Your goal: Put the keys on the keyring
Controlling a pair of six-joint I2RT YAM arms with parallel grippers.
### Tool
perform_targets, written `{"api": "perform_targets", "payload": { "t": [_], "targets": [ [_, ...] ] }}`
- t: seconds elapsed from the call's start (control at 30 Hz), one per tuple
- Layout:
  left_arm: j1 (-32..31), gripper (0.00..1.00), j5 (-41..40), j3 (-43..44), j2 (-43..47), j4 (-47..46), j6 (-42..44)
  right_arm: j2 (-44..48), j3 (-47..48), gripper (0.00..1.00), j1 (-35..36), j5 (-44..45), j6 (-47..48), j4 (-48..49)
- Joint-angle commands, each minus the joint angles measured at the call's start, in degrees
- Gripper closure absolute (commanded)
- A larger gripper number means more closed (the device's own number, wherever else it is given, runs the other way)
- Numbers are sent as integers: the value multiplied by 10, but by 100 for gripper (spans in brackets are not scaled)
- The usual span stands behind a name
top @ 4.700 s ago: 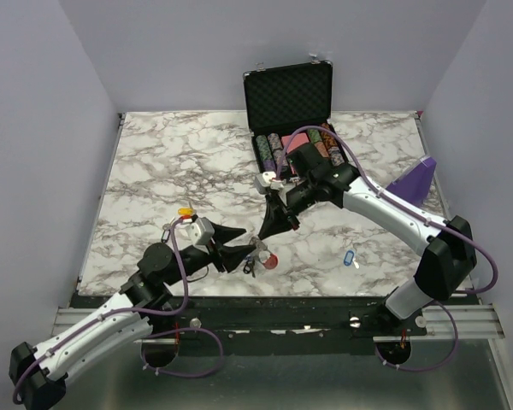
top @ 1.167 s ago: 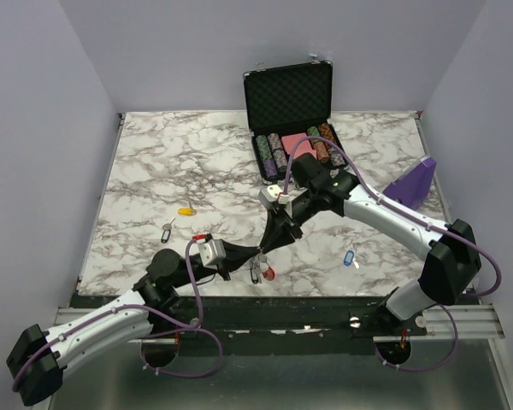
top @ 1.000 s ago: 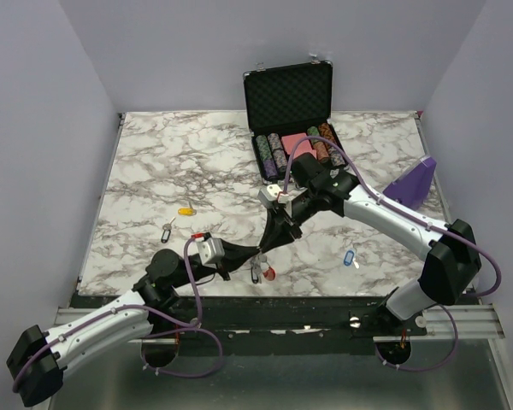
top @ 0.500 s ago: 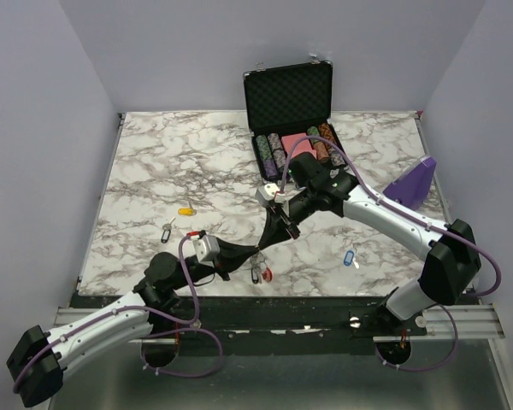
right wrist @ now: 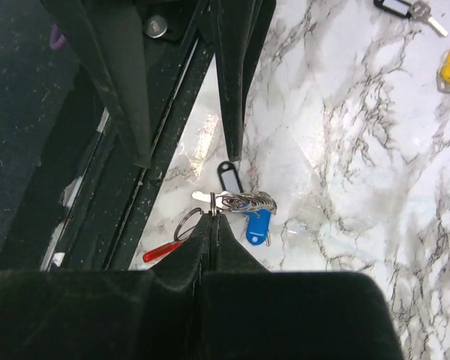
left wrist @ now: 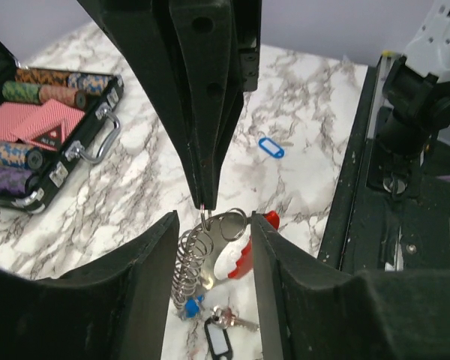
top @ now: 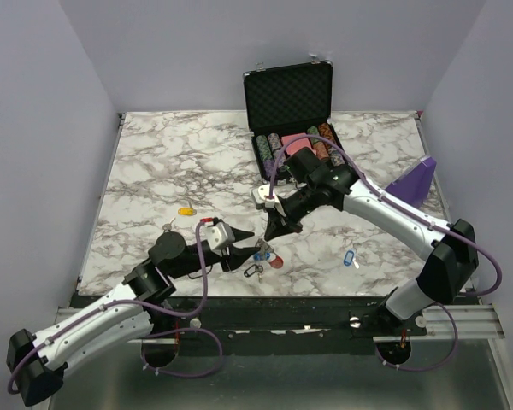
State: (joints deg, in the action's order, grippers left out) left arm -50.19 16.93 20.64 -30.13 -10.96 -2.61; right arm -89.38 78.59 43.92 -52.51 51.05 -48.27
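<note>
Near the front edge of the white marble table (top: 154,162), keyring: the red and silver oval metal keyring (left wrist: 244,259) hangs between the two grippers.
What changed: a second ago the left gripper (left wrist: 214,225) was clamped on the keyring. Now its fingers have let go and stand apart, one on each side of it. The right gripper (right wrist: 212,217) has pinched tight on a thin ring at the top of the bunch.
What that means: the keyring has stayed with the right gripper, I think. That leaves the left arm free to fetch another key.
Keyring look: a shiny coil of thin silver rings (left wrist: 195,262) sits bunched beside the red part.
Keys on it: a blue-tagged silver key (right wrist: 259,225) and a black-tagged silver key (right wrist: 227,176) seem hooked on, well above the table.
Keys left: a yellow-tagged key (top: 185,211), a dark-tagged key (top: 168,227) and a light blue-tagged key (top: 350,256) lie well apart on the table, not on the ring yet.
Further out: an open black case of poker chips (top: 288,94) stands at the back.
</note>
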Motion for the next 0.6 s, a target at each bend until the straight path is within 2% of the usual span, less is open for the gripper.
{"api": "perform_targets", "payload": {
  "t": [0.0, 0.17, 0.57],
  "targets": [
    [4, 53, 10, 33, -64, 38, 23, -7, 17, 99, 4, 29, 16, -33],
    [4, 60, 11, 47, -104, 16, 22, -5, 17, 99, 4, 28, 16, -32],
    [5, 66, 23, 39, -126, -21, 9, -9, 17, 99, 4, 13, 7, -27]
  ]
}}
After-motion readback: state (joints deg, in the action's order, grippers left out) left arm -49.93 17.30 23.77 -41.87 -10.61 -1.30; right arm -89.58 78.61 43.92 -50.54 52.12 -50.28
